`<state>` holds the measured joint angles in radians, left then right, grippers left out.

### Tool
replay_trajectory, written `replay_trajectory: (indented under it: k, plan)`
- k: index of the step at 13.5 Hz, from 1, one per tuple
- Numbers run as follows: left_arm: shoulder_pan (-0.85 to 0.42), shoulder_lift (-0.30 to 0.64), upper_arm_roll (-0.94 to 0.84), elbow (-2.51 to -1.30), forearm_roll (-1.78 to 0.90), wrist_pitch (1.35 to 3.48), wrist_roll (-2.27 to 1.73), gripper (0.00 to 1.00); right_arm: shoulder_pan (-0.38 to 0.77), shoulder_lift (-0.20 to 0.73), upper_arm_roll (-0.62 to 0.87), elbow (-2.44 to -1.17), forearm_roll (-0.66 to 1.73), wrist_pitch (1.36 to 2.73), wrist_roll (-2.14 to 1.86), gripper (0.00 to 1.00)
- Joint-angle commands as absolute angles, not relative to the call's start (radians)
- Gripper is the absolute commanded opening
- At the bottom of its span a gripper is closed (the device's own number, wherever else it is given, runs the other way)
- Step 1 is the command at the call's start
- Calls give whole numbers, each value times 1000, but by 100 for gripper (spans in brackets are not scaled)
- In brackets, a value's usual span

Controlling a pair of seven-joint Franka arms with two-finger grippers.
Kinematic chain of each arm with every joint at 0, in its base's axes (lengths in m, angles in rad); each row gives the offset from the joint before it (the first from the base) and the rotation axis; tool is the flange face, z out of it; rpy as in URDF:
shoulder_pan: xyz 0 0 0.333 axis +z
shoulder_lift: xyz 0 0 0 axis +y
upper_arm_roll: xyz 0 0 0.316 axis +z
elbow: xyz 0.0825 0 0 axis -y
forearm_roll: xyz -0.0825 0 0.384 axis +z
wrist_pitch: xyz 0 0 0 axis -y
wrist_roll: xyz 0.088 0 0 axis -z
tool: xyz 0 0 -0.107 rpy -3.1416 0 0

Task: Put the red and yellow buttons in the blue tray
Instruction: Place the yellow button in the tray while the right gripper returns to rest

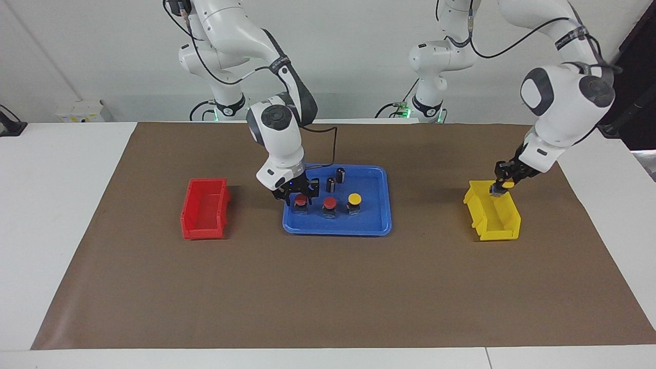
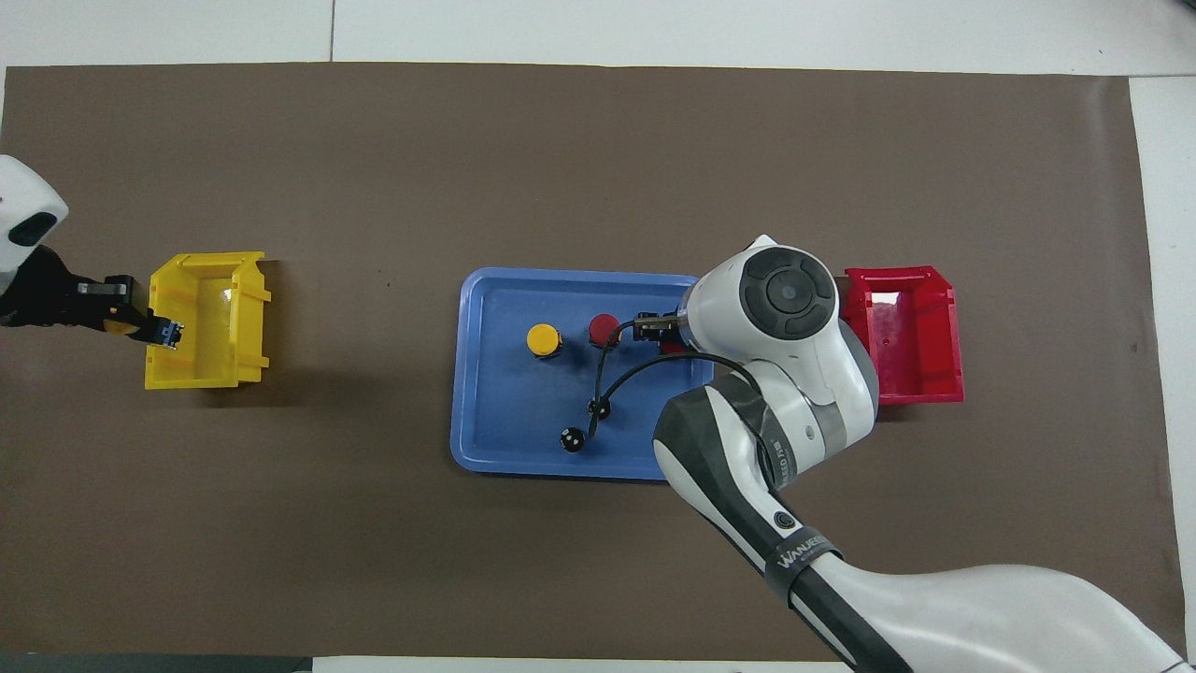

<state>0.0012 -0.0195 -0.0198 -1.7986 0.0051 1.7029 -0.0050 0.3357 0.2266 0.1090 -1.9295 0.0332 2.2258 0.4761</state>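
Note:
The blue tray (image 1: 370, 221) lies mid-table, also in the overhead view (image 2: 505, 416). In it stand two red buttons (image 1: 301, 201) (image 1: 329, 204) and one yellow button (image 1: 354, 199). My right gripper (image 1: 299, 192) is low in the tray, open, with its fingers on either side of the red button toward the right arm's end. In the overhead view the arm hides most of that button (image 2: 671, 346). My left gripper (image 1: 500, 187) is shut on the second yellow button (image 1: 507, 184), holding it over the yellow bin.
Two small dark cylinders (image 1: 341, 175) (image 1: 331, 184) stand in the tray, nearer to the robots than the buttons. A red bin (image 1: 204, 209) sits toward the right arm's end of the brown mat. A black cable hangs from the right wrist over the tray.

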Motion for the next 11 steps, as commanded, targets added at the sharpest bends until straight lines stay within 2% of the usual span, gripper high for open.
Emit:
replay_trajectory:
  k: [1, 3, 4, 7, 9, 11]
  plan:
    - [-130, -20, -18, -1808, -3, 1718, -191, 1, 218, 189, 117, -1771, -1, 1998, 466, 100]
    - [-230, -48, -26, -1902, -9, 1860, -348, 1, 138, 157, 115, -1677, -8, 1844, 372, 100]
    - [-476, 34, -25, -1934, -23, 2048, -702, 1, -11, 52, 117, -1654, -3, 1695, 210, 100]
    - [-572, 121, -26, -1942, -23, 2158, -799, 1, -66, -2, 112, -1606, -9, 1564, 137, 100]
    - [-580, 127, -26, -1957, -25, 2195, -802, 1, -87, -3, 101, -1539, 0, 1499, 51, 100]
    - [-572, 127, -26, -1968, -25, 2204, -793, 1, -84, -5, 101, -1545, 5, 1485, 46, 100]
